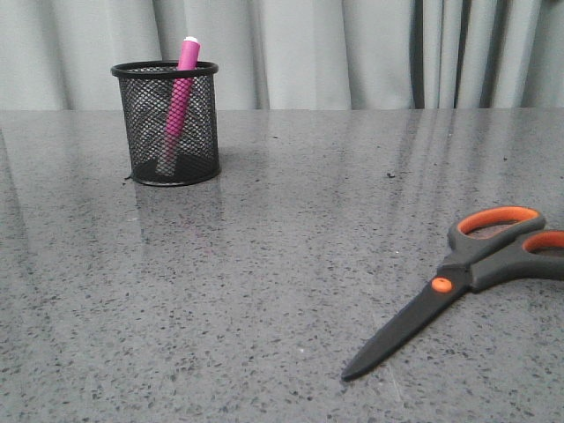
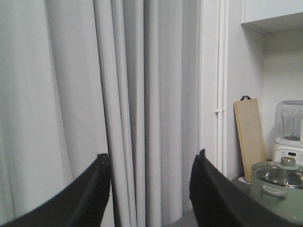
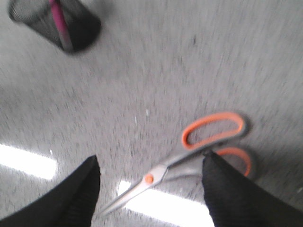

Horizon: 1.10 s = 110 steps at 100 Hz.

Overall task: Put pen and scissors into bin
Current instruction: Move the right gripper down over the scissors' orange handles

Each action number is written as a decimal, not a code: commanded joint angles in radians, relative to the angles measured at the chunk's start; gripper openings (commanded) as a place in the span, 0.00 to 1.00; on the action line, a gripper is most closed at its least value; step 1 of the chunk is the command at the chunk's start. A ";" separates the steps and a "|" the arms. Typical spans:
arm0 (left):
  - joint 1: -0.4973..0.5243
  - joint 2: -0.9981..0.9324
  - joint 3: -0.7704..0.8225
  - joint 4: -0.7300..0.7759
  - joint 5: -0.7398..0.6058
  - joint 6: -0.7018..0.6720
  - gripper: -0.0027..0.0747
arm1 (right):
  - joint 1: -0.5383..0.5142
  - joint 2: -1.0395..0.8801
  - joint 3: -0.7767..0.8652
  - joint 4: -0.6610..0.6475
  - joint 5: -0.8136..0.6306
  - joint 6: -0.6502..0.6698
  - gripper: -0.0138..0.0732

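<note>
Pink pen (image 1: pixel 180 102) stands in the far-left bin (image 1: pixel 167 123); scissors (image 1: pixel 458 284) lie near right, right gripper (image 3: pixel 149 182) spread wide above, left gripper (image 2: pixel 150 182) apart too

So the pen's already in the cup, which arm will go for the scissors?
Probably the right. The scissors lie flat on the robot's right, and the right gripper is open above them. The left gripper is open too, but its camera shows only curtains and kitchenware, not the table.
</note>
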 commanded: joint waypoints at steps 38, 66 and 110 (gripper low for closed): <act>-0.108 -0.163 0.011 0.003 0.017 -0.079 0.48 | 0.070 0.161 -0.041 0.018 0.067 0.321 0.64; -0.232 -0.210 0.053 0.005 0.017 -0.079 0.48 | 0.070 0.291 -0.041 0.018 0.136 0.403 0.64; -0.282 -0.305 0.072 0.023 0.041 -0.083 0.48 | 0.072 0.430 -0.136 -0.066 0.122 0.506 0.64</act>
